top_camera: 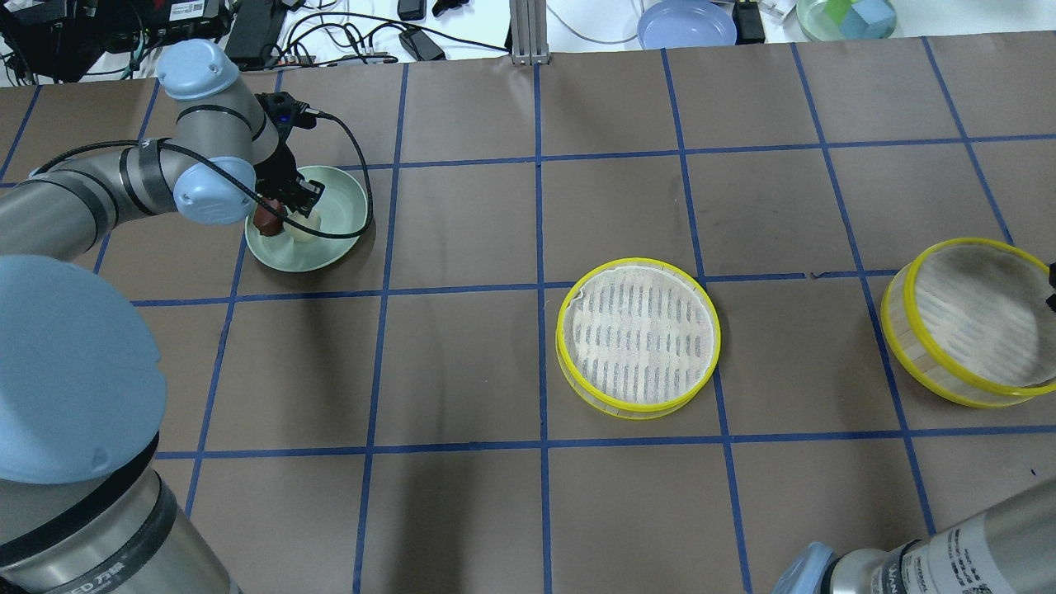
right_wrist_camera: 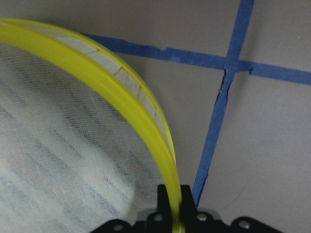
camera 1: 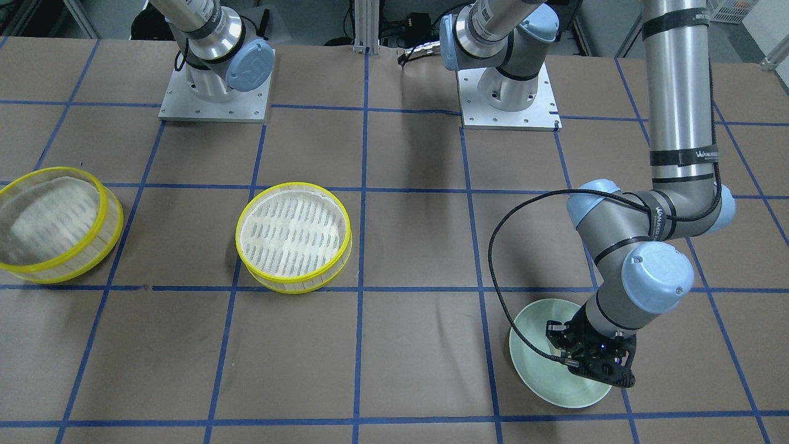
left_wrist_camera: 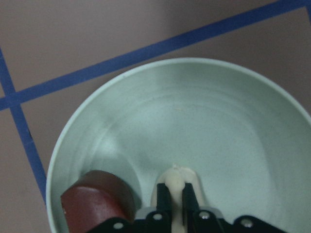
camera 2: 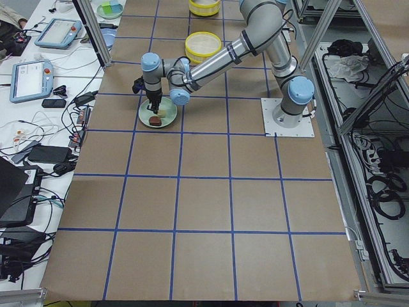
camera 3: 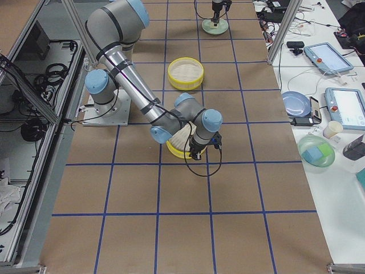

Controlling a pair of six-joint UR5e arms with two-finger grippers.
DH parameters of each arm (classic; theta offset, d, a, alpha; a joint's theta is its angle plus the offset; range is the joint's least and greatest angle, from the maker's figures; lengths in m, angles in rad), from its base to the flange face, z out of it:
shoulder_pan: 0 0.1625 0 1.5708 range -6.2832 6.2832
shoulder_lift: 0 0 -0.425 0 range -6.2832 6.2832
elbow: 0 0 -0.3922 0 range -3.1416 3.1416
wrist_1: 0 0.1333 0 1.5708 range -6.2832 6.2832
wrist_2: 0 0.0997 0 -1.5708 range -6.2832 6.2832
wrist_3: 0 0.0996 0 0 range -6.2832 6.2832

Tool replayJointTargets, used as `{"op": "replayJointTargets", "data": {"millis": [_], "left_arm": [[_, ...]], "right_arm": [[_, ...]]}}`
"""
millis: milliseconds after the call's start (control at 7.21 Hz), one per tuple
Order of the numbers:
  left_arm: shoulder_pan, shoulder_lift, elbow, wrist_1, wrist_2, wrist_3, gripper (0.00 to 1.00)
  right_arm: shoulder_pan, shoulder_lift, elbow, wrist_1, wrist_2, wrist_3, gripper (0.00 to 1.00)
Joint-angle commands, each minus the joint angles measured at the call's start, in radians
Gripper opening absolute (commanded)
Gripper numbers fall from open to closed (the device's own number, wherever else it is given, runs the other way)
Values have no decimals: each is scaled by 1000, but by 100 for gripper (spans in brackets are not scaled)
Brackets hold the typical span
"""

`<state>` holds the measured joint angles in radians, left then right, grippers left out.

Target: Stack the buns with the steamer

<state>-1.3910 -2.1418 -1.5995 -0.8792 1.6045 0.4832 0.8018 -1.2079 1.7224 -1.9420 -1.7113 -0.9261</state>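
My left gripper (left_wrist_camera: 177,200) is down in the pale green plate (top_camera: 340,205), shut on the cream-yellow bun (left_wrist_camera: 177,175). That bun also shows in the overhead view (top_camera: 304,232). The dark reddish-brown bun (left_wrist_camera: 97,201) lies beside it in the plate, on the side towards my left. My right gripper (right_wrist_camera: 175,205) is shut on the yellow rim (right_wrist_camera: 131,107) of one steamer tray (top_camera: 973,318), which looks tilted. The other steamer tray (top_camera: 635,334) stands empty near the table's middle.
The two arm bases (camera 1: 214,92) (camera 1: 506,98) stand at the robot's side of the table. A blue plate (top_camera: 686,23) and a bowl of blocks (top_camera: 846,16) sit beyond the far edge. Blue tape lines grid the brown mat.
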Motion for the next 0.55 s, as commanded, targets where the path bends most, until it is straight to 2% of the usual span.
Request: {"op": "replayJointTargets", "data": {"millis": [0, 139, 416], "left_arm": [[-26, 80, 27, -126, -1, -84, 0], [-74, 145, 38, -221, -9, -220, 0], [-240, 262, 39, -358, -93, -535, 0]], "right_arm": [[16, -141, -13, 154, 16, 24, 0], [58, -215, -39, 216, 16, 73, 0], [178, -268, -213, 508, 16, 310, 0]]}}
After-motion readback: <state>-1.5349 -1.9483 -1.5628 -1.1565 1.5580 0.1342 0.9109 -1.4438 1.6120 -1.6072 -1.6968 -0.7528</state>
